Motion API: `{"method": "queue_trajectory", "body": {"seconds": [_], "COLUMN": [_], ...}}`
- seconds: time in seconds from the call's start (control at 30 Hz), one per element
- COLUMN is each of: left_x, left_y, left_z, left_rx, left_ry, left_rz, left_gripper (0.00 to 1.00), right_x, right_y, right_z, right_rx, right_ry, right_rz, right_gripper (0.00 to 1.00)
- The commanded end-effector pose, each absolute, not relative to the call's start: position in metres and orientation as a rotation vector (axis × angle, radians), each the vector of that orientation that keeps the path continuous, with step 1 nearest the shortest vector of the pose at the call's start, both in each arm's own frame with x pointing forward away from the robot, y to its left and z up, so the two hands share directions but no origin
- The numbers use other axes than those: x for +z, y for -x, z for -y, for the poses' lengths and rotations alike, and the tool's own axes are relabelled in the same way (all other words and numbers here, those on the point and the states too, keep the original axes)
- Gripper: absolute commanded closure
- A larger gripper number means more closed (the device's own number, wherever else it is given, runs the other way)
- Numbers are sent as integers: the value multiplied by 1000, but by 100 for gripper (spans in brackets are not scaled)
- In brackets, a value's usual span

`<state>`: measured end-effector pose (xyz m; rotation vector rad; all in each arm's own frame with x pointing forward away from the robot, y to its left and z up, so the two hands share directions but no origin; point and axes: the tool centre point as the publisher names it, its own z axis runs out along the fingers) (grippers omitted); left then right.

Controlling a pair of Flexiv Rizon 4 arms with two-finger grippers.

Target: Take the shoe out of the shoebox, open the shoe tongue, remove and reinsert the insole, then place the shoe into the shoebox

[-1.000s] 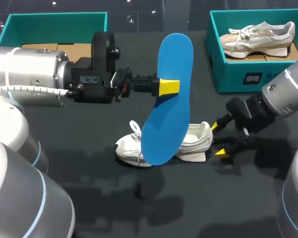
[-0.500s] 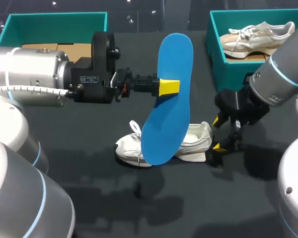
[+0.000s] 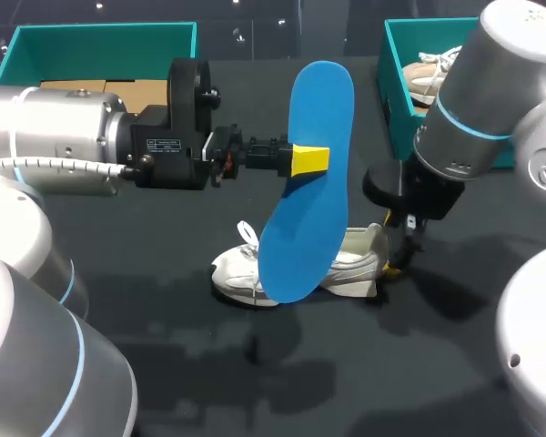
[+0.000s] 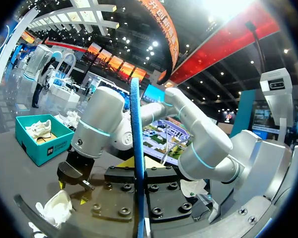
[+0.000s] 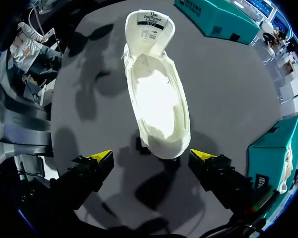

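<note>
A: Shoe (image 3: 359,259) lies on the desk (image 3: 164,364), long axis 9 to 3 o'clock, heel at 3. Right gripper (image 5: 151,155)?
B: Over the heel, the nearer arm. Fingers wide apart, heel between them, no contact that I can see.
A: Left gripper (image 3: 309,160)?
B: Fingers clamped on the blue insole (image 3: 314,109), upright above the shoe.

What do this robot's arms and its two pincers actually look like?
The left arm and right arm are thick rounded silver-grey tubes with thin light-blue rings at the joints. A pale ribbed cable runs along the left one. Each wrist ends in black hardware; the left gripper and right gripper have two black fingers tipped bright yellow.
</note>
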<state>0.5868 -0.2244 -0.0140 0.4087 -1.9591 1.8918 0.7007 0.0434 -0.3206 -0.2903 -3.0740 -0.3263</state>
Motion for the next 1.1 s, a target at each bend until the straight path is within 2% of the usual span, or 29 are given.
{"method": "queue_trajectory", "body": {"seconds": [0.03, 0.53, 1.1], "left_x": [-15, -15, -15], "left_y": [-586, -586, -586], "left_z": [225, 225, 225], "left_rx": [1896, 1896, 1896], "left_ry": [-410, -410, -410], "left_rz": [1957, 1957, 1957], "left_gripper": [100, 100, 100], "right_x": [-314, -312, -310], "right_y": [-697, -703, -732], "right_z": [-57, -69, -114], "right_rx": [-121, -114, -75], "right_ry": [310, 271, 118], "right_rz": [3108, 3147, 3190], "right_gripper": [0, 0, 0]}}
